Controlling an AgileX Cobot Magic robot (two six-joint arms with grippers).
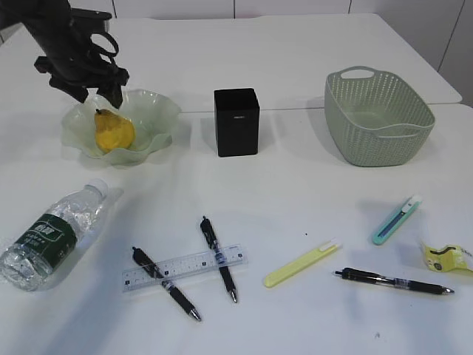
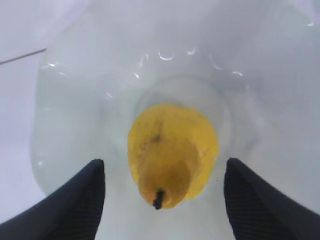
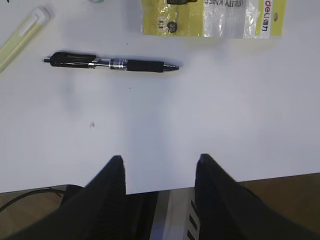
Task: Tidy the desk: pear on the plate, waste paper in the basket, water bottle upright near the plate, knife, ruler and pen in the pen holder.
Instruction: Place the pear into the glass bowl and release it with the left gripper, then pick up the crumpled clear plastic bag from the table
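Hovering over the plate [image 1: 159, 103] at the far left of the desk [image 1: 295, 222], the left gripper [image 2: 162, 200] stands with its jaws spread wide and holding nothing, the pear [image 2: 172, 152] lying between and below them on the glass, its stem toward the camera. The step in hand looks like the release of the pear, and doing it well likely means lifting straight up with the jaws kept apart, so neither finger nudges the fruit or catches the ruffled rim. Near left, the bottle [image 1: 52, 233] lies on its side, not yet stood up. Toward the near middle, the ruler [image 1: 182, 268] rests across one black pen [image 1: 165, 283] with a second pen [image 1: 219, 259] crossing its right part; those overlaps could make a clean pick awkward. The holder [image 1: 236, 122] stands in the far middle, nothing visibly in it. Right of the pens lie a yellow-green knife [image 1: 301, 263] and, farther right, a teal knife [image 1: 397, 220], with a third pen [image 3: 112, 63] near the front edge. The basket [image 1: 378, 118] sits far right, seemingly without contents, and the waste paper [image 1: 446, 259] lies at the near right edge. The right gripper [image 3: 160, 172] waits at the desk's near edge, jaws parted, grasping nothing.
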